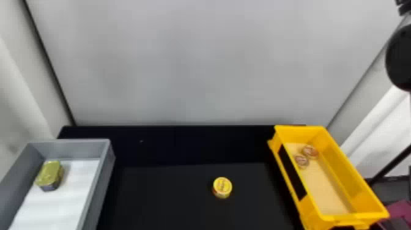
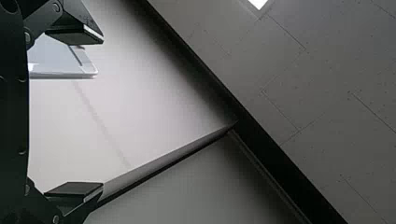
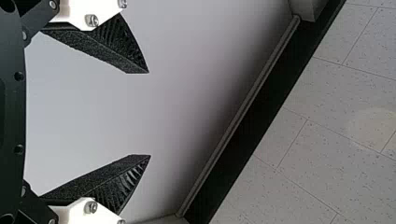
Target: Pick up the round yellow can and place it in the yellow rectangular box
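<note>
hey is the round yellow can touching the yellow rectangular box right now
Apart. The head view shows the round yellow can left of the yellow rectangular box, with bare black tabletop between them.

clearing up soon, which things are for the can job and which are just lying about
For the job:
round yellow can, on the black table
yellow box, on the right

Just lying about:
gray box, on the left
gold tin, inside it
two round tins, inside the yellow box
</note>
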